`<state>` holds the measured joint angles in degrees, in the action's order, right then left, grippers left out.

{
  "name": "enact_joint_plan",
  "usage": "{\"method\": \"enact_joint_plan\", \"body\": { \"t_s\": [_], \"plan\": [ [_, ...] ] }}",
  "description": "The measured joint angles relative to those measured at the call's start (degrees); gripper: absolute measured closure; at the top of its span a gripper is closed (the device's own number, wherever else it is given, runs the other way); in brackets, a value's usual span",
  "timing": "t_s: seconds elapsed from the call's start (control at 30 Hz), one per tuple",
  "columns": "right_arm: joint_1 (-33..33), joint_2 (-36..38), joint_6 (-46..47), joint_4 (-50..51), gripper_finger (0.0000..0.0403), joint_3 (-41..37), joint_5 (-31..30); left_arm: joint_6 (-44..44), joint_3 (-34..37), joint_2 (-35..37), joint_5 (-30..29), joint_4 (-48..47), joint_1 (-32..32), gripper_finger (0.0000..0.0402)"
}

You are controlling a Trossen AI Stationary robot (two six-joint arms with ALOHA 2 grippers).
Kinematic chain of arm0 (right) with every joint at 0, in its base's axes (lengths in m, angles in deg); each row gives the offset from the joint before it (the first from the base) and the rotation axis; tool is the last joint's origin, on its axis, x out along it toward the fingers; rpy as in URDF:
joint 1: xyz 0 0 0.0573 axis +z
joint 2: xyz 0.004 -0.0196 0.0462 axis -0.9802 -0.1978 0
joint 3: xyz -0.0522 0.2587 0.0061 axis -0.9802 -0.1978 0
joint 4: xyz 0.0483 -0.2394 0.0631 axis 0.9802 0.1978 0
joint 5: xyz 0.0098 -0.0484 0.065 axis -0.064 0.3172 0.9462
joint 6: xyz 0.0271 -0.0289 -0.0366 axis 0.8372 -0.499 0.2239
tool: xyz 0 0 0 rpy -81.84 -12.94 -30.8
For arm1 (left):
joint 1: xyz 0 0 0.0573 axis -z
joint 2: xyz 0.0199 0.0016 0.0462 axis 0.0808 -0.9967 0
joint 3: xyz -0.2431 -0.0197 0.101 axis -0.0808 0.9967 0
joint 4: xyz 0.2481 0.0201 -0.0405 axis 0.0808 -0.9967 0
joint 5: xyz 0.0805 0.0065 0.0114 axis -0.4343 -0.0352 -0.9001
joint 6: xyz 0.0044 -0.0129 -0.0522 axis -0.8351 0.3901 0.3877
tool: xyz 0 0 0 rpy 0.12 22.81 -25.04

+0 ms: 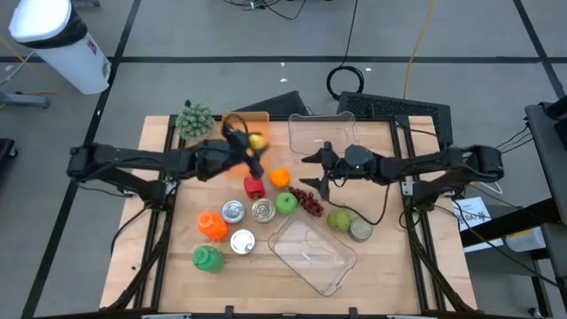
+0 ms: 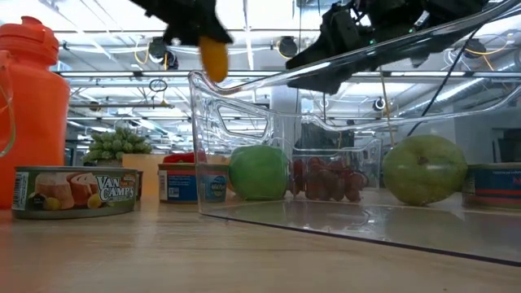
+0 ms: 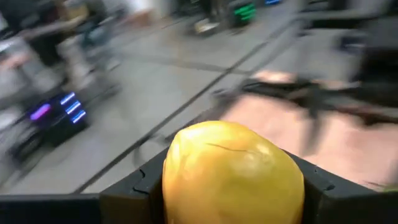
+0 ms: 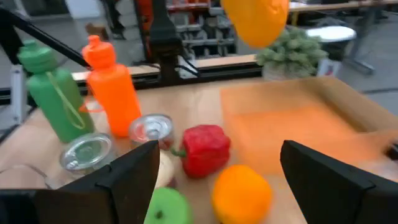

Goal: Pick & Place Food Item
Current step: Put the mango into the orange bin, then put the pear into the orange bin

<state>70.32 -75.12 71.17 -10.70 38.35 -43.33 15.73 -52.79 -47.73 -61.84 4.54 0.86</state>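
Note:
A yellow fruit (image 1: 258, 142) hangs in the air over the orange plastic tray (image 1: 251, 121) at the table's far side, with my left gripper (image 1: 248, 147) shut on it. The left wrist view shows the fruit (image 3: 233, 174) filling the space between the two fingers. It also shows high up in the low view (image 2: 213, 57) and the right wrist view (image 4: 255, 22). My right gripper (image 1: 316, 173) stands open near the table's middle, raised, with nothing between its fingers (image 4: 134, 177). It looks toward a red pepper (image 4: 204, 149) and an orange (image 4: 241, 194). My left gripper pinches the yellow fruit by two opposite sides (image 3: 177, 180) between its two fingers. The fingers come nearly level from the table's left. The fruit is lifted clear of the table and the tray.
On the table lie a red pepper (image 1: 254, 186), an orange (image 1: 279, 177), a green apple (image 1: 286, 203), grapes (image 1: 308, 202), a second green fruit (image 1: 339, 220) and several cans (image 1: 232, 211). An orange bottle (image 1: 211, 224), a green bottle (image 1: 208, 258) and two clear containers (image 1: 312, 252) (image 1: 321, 133) stand there too.

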Motion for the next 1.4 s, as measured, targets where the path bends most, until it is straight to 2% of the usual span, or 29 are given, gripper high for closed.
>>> {"method": "enact_joint_plan", "body": {
  "t_s": [0.13,0.27,0.5,0.63,0.8,0.93,1.07,1.23,1.4],
  "plan": [
    [0.1,2.7,-1.3,3.9,0.0093,0.0,-2.7,8.9,3.9,1.3,-2.6,-5.1,-4.8,0.0193],
    [0.1,3.1,-1.3,4.4,0.0098,0.0,-3.1,16.6,8.9,1.3,-2.5,-5.3,-11.6,0.0193],
    [0.1,2.4,-1.6,3.7,0.0099,0.0,-3.1,26.0,14.6,-2.5,8.7,-3.1,-20.9,0.0191],
    [0.1,2.4,-1.9,3.8,0.0099,0.0,-3.1,28.1,14.8,-4.8,12.0,-3.0,-22.5,0.0145],
    [0.1,2.4,-0.8,6.7,0.0096,0.0,-2.8,27.3,14.8,-5.6,12.3,-2.2,-22.8,0.0079],
    [0.4,4.4,2.3,14.5,0.0086,0.0,-2.6,24.5,14.8,-4.5,14.6,-1.8,-22.8,0.0047],
    [2.8,8.0,4.5,29.4,0.0079,0.9,-2.9,23.7,14.2,-1.6,17.7,-1.6,-22.8,0.0030],
    [7.6,11.9,8.7,42.1,0.0081,1.2,-2.8,23.6,13.5,3.0,19.7,-1.0,-22.7,0.0025],
    [13.7,12.8,16.6,49.1,0.0082,1.2,-2.8,23.6,13.5,6.6,19.7,-1.2,-21.8,0.0032]
  ]
}}
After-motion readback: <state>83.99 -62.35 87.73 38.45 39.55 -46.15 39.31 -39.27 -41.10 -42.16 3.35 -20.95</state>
